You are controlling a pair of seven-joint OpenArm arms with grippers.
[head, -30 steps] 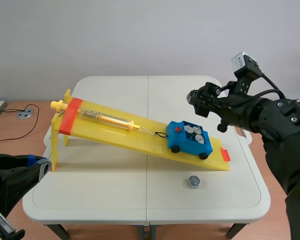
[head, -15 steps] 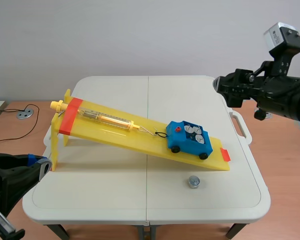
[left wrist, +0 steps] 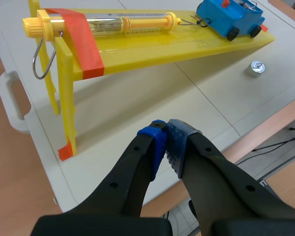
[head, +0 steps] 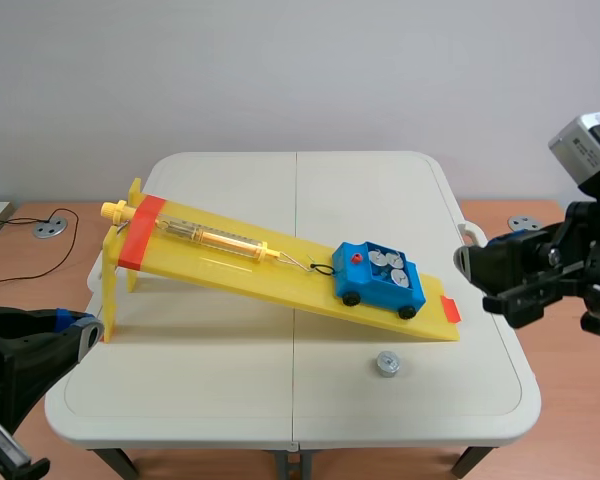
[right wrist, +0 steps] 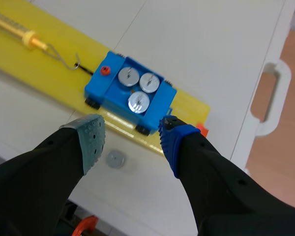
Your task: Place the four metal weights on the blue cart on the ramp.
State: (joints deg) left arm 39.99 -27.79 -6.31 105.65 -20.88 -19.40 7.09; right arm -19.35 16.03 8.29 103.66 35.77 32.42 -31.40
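While the blue cart (head: pixel 378 277) sits where it did a second ago, low on the yellow ramp (head: pixel 230 262) just right of the frame's centre with three metal weights (head: pixel 385 262) in its tray, the right arm has dropped from the upper right to the middle of the right edge, clear of the cart. The fourth weight (head: pixel 387 363) lies unmoved on the desk (head: pixel 180 385), lower right of centre, near the ramp's low end. The left arm stays in the lower left corner.

From the left wrist, the left gripper (left wrist: pixel 164 142) is closed on nothing, its blue pads meeting near the ramp's tall leg, with the fourth weight well ahead.

From the right wrist, the right gripper (right wrist: pixel 130 136) hangs open and empty to the right of the cart, with the fourth weight showing between its fingers, just beside the ramp.
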